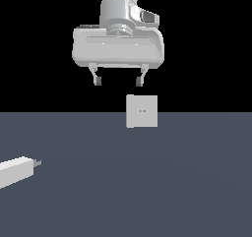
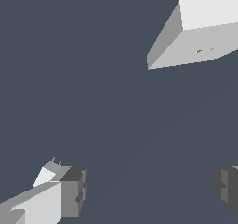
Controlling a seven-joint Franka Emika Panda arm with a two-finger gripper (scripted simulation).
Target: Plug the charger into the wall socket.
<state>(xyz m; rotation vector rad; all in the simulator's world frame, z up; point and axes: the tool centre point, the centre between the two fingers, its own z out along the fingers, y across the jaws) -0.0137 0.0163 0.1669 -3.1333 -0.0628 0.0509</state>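
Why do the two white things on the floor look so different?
The charger is a long block lying flat; the wall socket is a square plate standing upright. The charger has two grey prongs sticking out of one end; the wall socket has two tiny yellowish holes. Both are white and sit apart, untouched.

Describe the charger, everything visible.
The charger is a small white elongated block lying flat on the dark grey floor at the exterior view's left edge, partly cut off by the frame. Two short grey prongs stick out of its end toward the exterior view's right. It lies well apart from the wall socket. Nothing grips it; only the floor touches it.
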